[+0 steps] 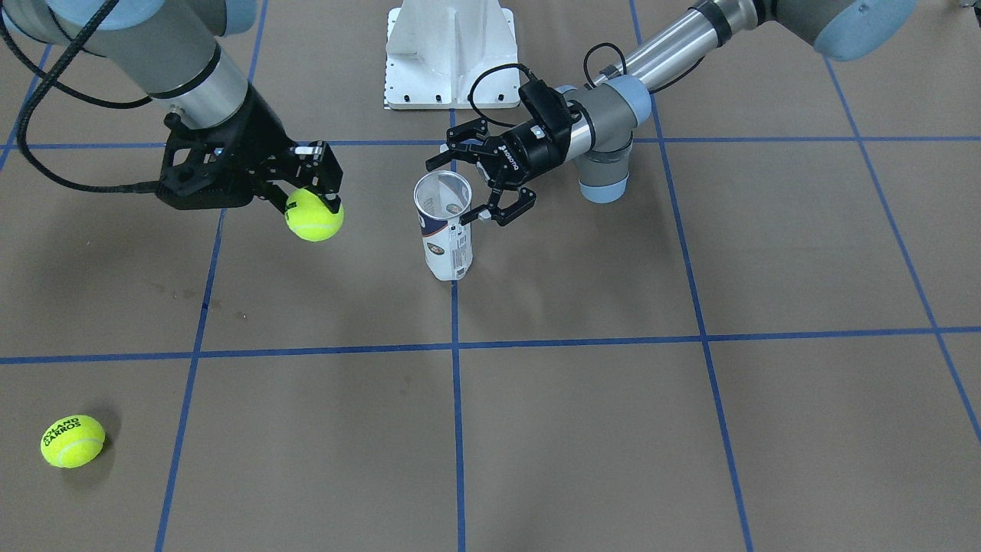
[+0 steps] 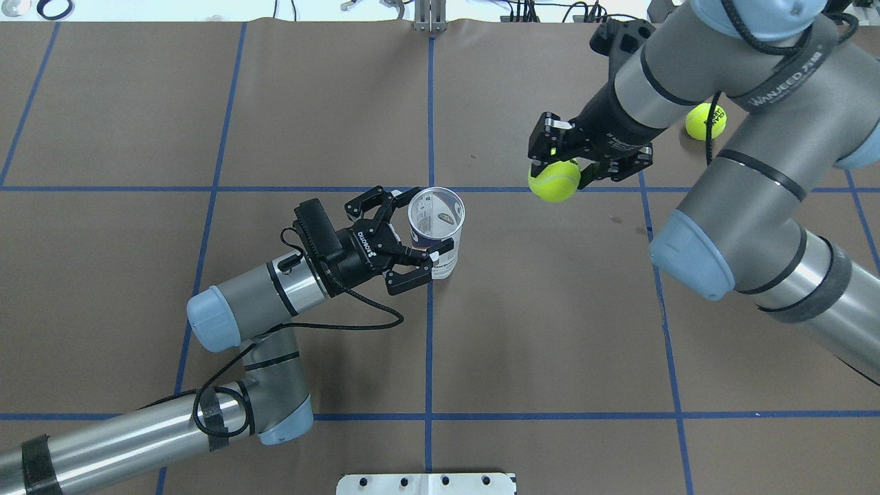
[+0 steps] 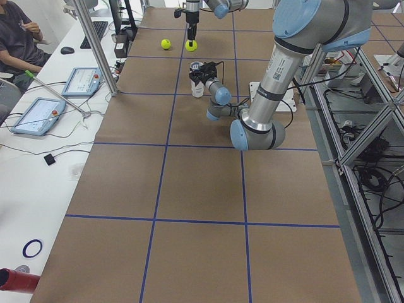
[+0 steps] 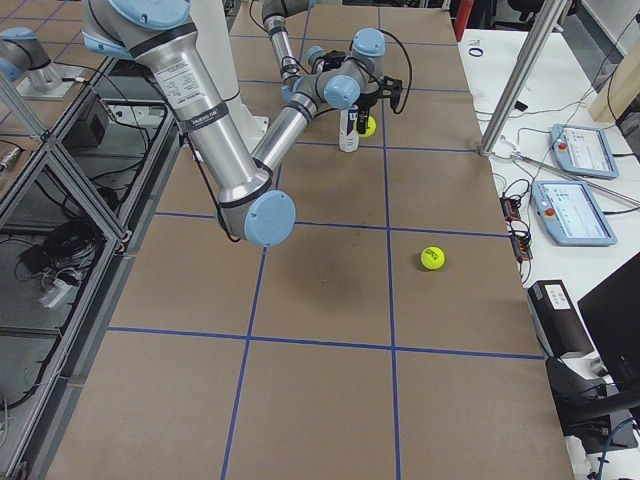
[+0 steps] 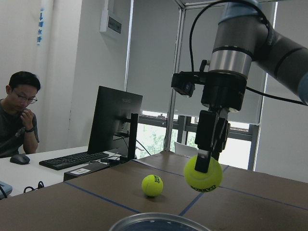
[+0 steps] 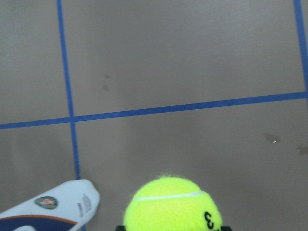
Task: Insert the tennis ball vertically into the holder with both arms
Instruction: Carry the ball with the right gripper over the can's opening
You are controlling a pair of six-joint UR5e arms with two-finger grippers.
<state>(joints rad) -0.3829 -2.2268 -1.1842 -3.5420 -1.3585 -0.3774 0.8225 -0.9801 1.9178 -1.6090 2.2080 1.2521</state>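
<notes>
Holder upright on the table (image 1: pixel 613 429); ball not yet over its mouth.
The holder (image 1: pixel 446 230) is stood open end up and flanked by the spread fingers of the left gripper (image 2: pixel 419 230), forearm low and level, presumably for steadying. Well off to the right-arm side of the holder, a tennis ball (image 2: pixel 554 180) is clamped in the down-pointing right gripper (image 2: pixel 554 168). A loose ball (image 1: pixel 72 441) lies farthest off.
</notes>
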